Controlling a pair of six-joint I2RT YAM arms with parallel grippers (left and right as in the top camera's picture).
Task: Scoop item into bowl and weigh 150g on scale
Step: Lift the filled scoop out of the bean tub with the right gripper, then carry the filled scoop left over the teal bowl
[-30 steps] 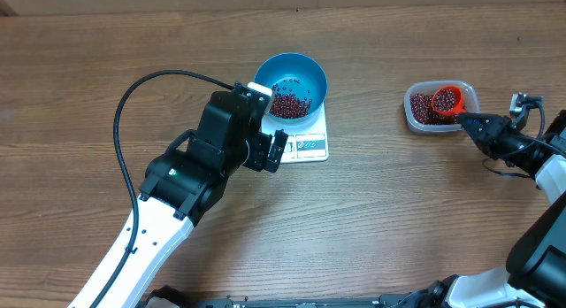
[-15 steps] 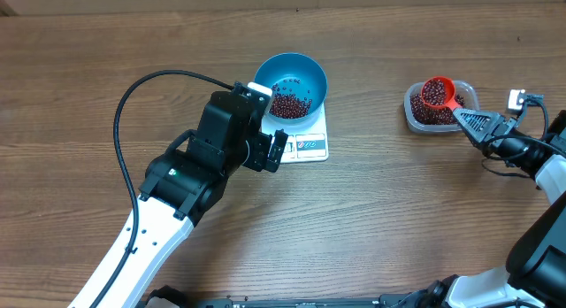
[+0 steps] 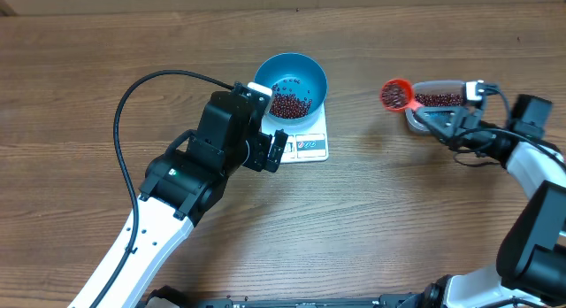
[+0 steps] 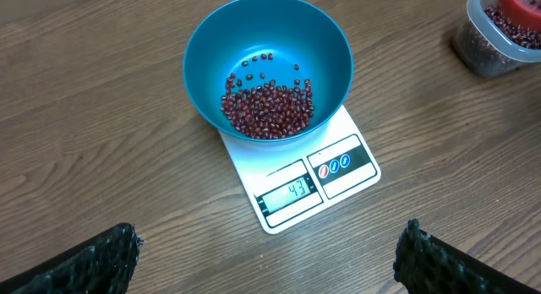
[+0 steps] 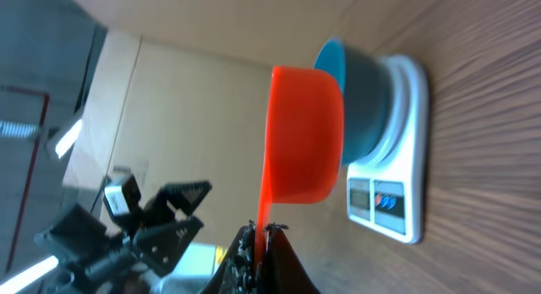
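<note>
The blue bowl stands on the white scale and holds a shallow heap of red-brown beans. In the left wrist view the scale shows 43 under the bowl. My left gripper hangs open just in front of the scale, with nothing between its fingers. My right gripper is shut on the handle of an orange-red scoop. The scoop is full of beans and hovers above the table between the bowl and the tub. The right wrist view shows the scoop level, with the bowl beyond it.
A clear plastic tub with more beans sits at the right, partly behind my right gripper. The left arm's black cable loops over the table at the left. Bare wooden tabletop lies in front of the scale.
My right gripper has lifted the loaded scoop out of the tub and carried it left, toward the bowl. The left arm has not moved.
</note>
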